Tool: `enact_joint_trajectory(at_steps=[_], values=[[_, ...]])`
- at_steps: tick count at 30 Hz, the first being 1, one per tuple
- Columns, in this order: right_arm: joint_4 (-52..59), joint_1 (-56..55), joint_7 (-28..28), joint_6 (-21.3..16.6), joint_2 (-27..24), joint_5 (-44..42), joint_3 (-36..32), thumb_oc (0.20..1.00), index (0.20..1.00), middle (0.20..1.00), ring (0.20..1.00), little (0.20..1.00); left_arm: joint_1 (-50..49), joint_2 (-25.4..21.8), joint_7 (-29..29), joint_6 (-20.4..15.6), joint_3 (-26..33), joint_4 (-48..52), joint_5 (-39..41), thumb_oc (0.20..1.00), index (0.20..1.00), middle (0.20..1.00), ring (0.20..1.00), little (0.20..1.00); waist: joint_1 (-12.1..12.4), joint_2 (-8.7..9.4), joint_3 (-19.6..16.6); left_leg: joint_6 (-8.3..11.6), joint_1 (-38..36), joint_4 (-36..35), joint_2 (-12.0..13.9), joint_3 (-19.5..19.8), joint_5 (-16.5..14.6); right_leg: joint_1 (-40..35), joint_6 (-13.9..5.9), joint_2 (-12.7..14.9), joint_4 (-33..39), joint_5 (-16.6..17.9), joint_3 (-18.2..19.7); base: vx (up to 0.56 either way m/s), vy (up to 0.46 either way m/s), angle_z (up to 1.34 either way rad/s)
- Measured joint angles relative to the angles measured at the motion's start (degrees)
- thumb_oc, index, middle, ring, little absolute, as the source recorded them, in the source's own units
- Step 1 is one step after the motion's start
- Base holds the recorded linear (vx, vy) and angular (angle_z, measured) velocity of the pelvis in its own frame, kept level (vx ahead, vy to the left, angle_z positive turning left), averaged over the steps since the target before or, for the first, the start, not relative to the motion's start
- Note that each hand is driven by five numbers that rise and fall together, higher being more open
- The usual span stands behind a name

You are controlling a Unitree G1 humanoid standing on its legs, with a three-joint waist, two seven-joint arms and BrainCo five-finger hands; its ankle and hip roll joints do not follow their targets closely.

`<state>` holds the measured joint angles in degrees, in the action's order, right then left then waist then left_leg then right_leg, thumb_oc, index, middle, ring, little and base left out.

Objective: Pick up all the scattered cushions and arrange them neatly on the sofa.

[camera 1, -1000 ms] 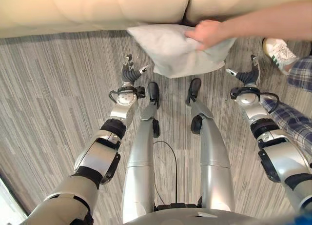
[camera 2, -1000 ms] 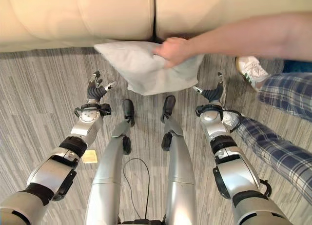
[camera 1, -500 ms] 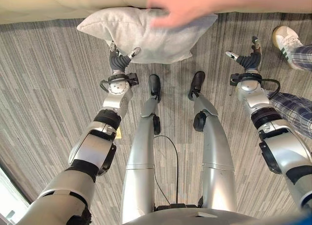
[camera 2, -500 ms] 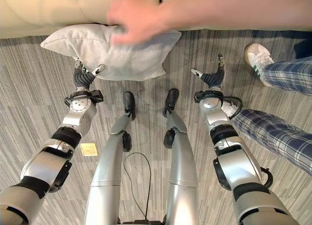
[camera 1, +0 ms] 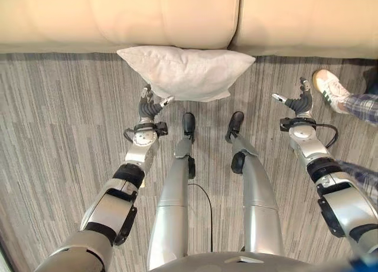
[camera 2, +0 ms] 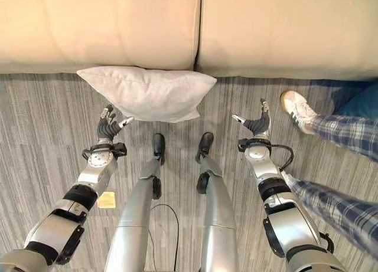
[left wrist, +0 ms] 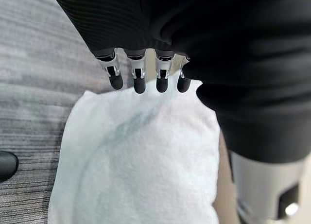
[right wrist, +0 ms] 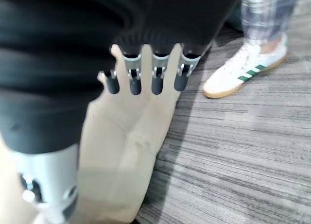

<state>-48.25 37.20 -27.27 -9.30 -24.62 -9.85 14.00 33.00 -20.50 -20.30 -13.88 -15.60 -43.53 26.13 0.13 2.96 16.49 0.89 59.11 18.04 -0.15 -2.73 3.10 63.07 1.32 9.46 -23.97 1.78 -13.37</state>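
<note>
Cushion (camera 1: 186, 71) on floor (camera 1: 53, 118) against sofa (camera 1: 147, 15); left hand (camera 1: 147, 107) beside it, right hand (camera 1: 298, 101) apart, both unclenched and empty.

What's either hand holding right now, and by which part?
Nothing. The left hand is open just short of the grey cushion's near edge; the right hand is open over bare floor. The cushion lies on the floor against the sofa.

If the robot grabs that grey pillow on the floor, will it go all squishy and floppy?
Probably. The cushion looks plump and fabric-covered, so it should squash under the fingers and sag if lifted by one corner. It seems light for its bulk. The left hand is open beside its edge; the right hand is open farther off.
</note>
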Motion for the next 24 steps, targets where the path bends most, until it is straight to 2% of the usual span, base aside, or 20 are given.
enact_joint_trajectory(at_steps=[4,6,8,11,12,14,17,19,21,24], values=[[-0.3,-4.4,0.8,0.1,1.1,0.5,-0.6,1.000,1.000,1.000,1.000,1.000,-4.0,0.6,0.9,0.1,0.8,0.0,-1.0,1.000,1.000,1.000,1.000,1.000,0.9,-0.27,-0.5,0.46,-6.1,-3.0,0.0,0.8,0.5,-5.8,-0.51,-0.1,1.3,-0.7,-1.1,0.00,-0.015,0.08],[-1.1,-8.8,1.5,0.2,2.0,1.5,-0.5,1.000,1.000,1.000,1.000,1.000,-8.0,1.6,1.7,0.7,1.2,-0.1,-1.0,1.000,1.000,1.000,1.000,1.000,1.1,-0.79,-2.1,0.85,-10.2,-5.8,0.0,1.7,1.0,-9.8,-0.62,-0.3,3.0,-1.1,-2.1,0.00,-0.008,0.13],[-3.0,-13.3,2.7,0.9,2.2,2.3,0.0,1.000,1.000,1.000,1.000,1.000,-12.6,3.4,2.8,1.3,1.1,-1.2,-1.3,1.000,1.000,1.000,1.000,1.000,2.2,-0.94,-2.3,1.19,-17.7,-9.8,0.0,2.2,1.5,-16.7,-1.05,-0.7,5.5,-1.5,-2.7,0.02,-0.009,0.07],[-5.3,-20.0,3.8,1.7,2.5,3.3,0.5,1.000,1.000,1.000,1.000,1.000,-20.4,4.5,4.3,2.2,-0.2,-4.1,-2.5,1.000,1.000,1.000,1.000,1.000,2.5,-1.47,-6.6,0.94,-25.5,-13.4,0.2,3.3,1.5,-24.5,-1.42,-1.2,8.0,-2.8,-3.9,0.00,0.007,0.09],[-6.4,-21.5,4.5,2.1,2.7,4.2,0.5,1.000,1.000,1.000,1.000,1.000,-21.5,4.6,4.9,2.4,-0.1,-6.4,-2.6,1.000,1.000,1.000,1.000,1.000,2.3,-1.60,-6.7,0.36,-28.1,-14.0,0.3,3.3,2.0,-27.2,-1.16,-1.2,8.6,-2.7,-4.6,0.09,-0.021,0.10],[-11.5,-22.1,5.6,3.2,3.8,5.7,0.9,1.000,1.000,1.000,1.000,1.000,-23.1,4.7,6.1,2.8,0.1,-11.0,-3.9,1.000,1.000,1.000,1.000,1.000,2.5,-1.74,-6.9,0.42,-35.0,-16.0,0.8,3.4,1.9,-34.8,-1.52,-2.1,11.4,-2.9,-5.3,0.15,-0.032,0.10],[-15.3,-25.3,7.2,4.0,4.4,7.9,0.8,1.000,1.000,1.000,1.000,1.000,-27.1,4.4,7.7,4.3,0.7,-16.4,-7.5,1.000,1.000,1.000,1.000,1.000,2.5,-2.09,-7.7,1.24,-43.2,-17.9,1.6,3.8,0.8,-44.7,-2.72,-3.6,16.6,-2.8,-6.1,0.19,-0.036,0.02],[-17.2,-27.4,8.1,4.0,4.5,9.1,0.3,1.000,1.000,1.000,1.000,1.000,-29.6,4.4,9.0,4.9,1.1,-18.0,-9.7,1.000,1.000,1.000,1.000,1.000,2.5,-2.30,-9.4,1.97,-45.9,-18.7,1.9,4.0,0.0,-47.8,-2.86,-4.1,18.0,-2.6,-6.3,0.13,-0.052,0.04],[-17.8,-29.0,9.1,4.5,4.5,9.1,-0.1,1.000,1.000,1.000,1.000,1.000,-31.1,4.5,9.5,5.4,1.2,-19.1,-11.2,1.000,1.000,1.000,1.000,1.000,2.5,-2.59,-9.9,1.40,-48.8,-19.4,2.0,4.6,0.4,-51.5,-2.91,-4.6,19.6,-2.5,-6.7,0.07,-0.064,0.13],[-18.2,-31.4,9.8,4.6,4.5,9.1,-1.1,1.000,1.000,1.000,1.000,1.000,-32.0,4.8,10.7,5.9,1.4,-19.1,-12.3,1.000,1.000,1.000,1.000,1.000,2.3,-3.25,-11.0,1.61,-49.1,-18.8,2.1,6.6,0.5,-53.6,-2.84,-5.3,20.6,-2.6,-8.2,0.03,-0.043,0.32]])
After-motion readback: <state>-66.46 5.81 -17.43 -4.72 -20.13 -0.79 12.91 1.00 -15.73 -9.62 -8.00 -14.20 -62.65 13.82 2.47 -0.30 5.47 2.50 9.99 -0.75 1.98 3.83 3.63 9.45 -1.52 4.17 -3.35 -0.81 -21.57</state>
